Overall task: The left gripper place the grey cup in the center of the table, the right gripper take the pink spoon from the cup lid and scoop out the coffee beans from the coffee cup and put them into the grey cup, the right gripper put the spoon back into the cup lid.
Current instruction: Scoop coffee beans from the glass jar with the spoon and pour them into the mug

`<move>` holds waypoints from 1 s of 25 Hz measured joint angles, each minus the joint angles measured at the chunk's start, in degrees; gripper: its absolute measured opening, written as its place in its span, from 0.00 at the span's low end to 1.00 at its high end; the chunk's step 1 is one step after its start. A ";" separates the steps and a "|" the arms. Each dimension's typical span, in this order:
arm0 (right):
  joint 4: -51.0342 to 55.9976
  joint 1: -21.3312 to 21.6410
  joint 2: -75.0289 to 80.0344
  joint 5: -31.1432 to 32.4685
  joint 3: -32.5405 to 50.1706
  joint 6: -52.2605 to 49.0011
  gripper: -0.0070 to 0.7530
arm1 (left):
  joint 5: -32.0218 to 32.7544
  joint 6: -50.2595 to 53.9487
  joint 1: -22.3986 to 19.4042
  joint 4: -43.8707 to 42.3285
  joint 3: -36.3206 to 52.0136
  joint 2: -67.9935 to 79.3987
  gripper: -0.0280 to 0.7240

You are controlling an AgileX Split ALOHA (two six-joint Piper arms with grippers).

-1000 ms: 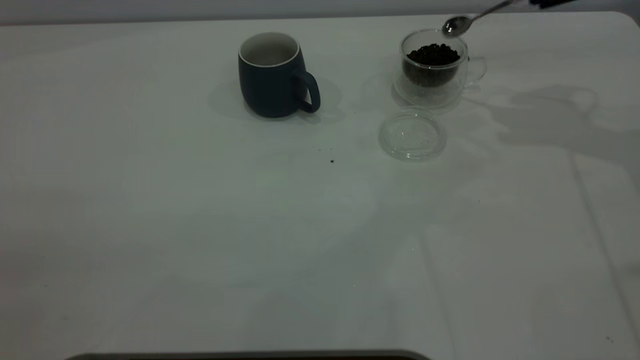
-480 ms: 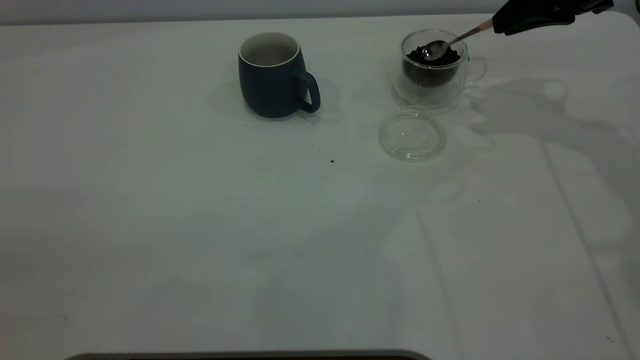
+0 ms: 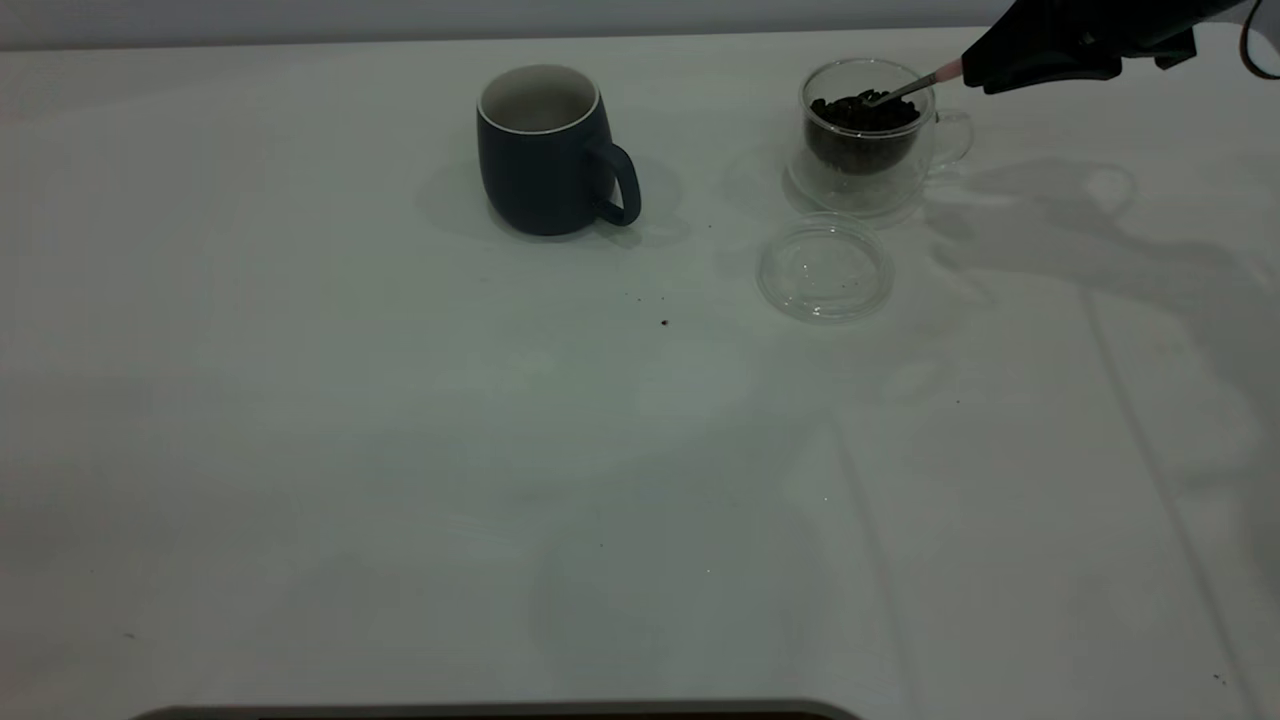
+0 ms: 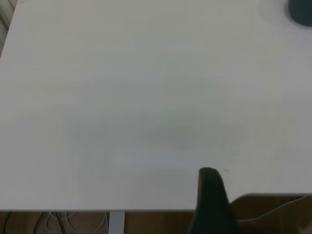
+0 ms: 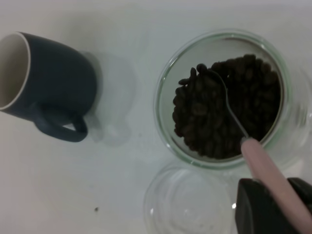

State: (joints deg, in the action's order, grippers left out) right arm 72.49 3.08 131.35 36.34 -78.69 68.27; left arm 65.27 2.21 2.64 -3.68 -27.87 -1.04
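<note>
White matte tabletop (image 3: 400, 450) filling the exterior view, dotted with a few dark specks (image 3: 664, 322) near the middle.

Left gripper (image 4: 210, 200) outside the exterior view; in the left wrist view, only one dark finger over the tabletop's edge, so cannot tell whether the fingers are spread or pressed together. A sliver of the grey cup at that picture's corner.

Toward the far side, left of centre: grey cup (image 3: 545, 150), upright, dark blue-grey with a white inside, loop handle turned to the right and slightly toward the near side. Nothing visible inside.

Further right, well apart from the grey cup: coffee cup (image 3: 868, 135), clear glass, upright, its glass handle pointing right. Coffee beans (image 3: 862, 125) heaped inside, dark, almost black.

Just near of the coffee cup, close beside it: cup lid (image 3: 825, 268), a clear disc lying flat on the tabletop, with a few small dark specks on it.

Pink spoon (image 3: 905, 90) slanting down from the right into the coffee cup, metal bowl dipped among the beans at the left of the heap, neck crossing above the beans, pale pink handle rising over the cup's rim.

Far right, at the upper edge: right gripper (image 3: 985, 72), black, held above the tabletop just right of the coffee cup, fingers (image 5: 256, 204) pinching the spoon's pink handle. A black cable hanging at the corner behind it.
</note>
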 joint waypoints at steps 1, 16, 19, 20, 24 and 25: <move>-0.26 0.32 0.00 0.79 0.00 -1.17 0.15 | 0.00 0.00 0.00 0.00 0.00 0.00 0.79; -0.71 4.45 0.89 8.04 -0.05 -9.21 0.15 | 0.00 0.19 0.00 0.00 0.00 0.00 0.79; 1.30 4.99 2.40 8.92 -0.17 -8.86 0.15 | 0.00 0.19 0.00 0.00 0.00 0.00 0.79; 2.07 5.02 2.80 9.14 -0.22 -8.58 0.15 | 0.00 0.19 0.00 0.00 0.00 0.00 0.79; 6.24 5.48 3.95 9.61 -0.29 -7.69 0.15 | 0.00 0.19 0.00 0.00 0.00 0.00 0.79; 7.38 5.59 4.44 9.76 -0.29 -7.49 0.15 | 0.00 0.19 0.00 0.00 0.00 0.00 0.79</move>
State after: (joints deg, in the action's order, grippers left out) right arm 79.86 8.67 135.79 46.10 -78.97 60.78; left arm 65.27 2.40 2.64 -3.68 -27.87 -1.04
